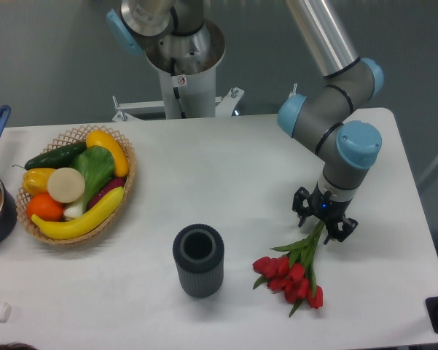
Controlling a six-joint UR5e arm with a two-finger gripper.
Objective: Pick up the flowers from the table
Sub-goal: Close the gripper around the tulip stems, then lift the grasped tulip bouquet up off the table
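while the flowers (297, 271) lie on the counter (233, 182), the end effector (323, 222) hangs spread wide astride their stem ends, so closing on them looks next.

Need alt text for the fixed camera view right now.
The open gripper straddles the stem end of the flowers lying on the white table. A dark ribbed cup stands left of them; a fruit basket sits far left.

The flowers (295, 271) are red tulips lying flat at the desk's (240, 175) 5 o'clock area, blooms bunched, green stems pointing toward 1 o'clock.
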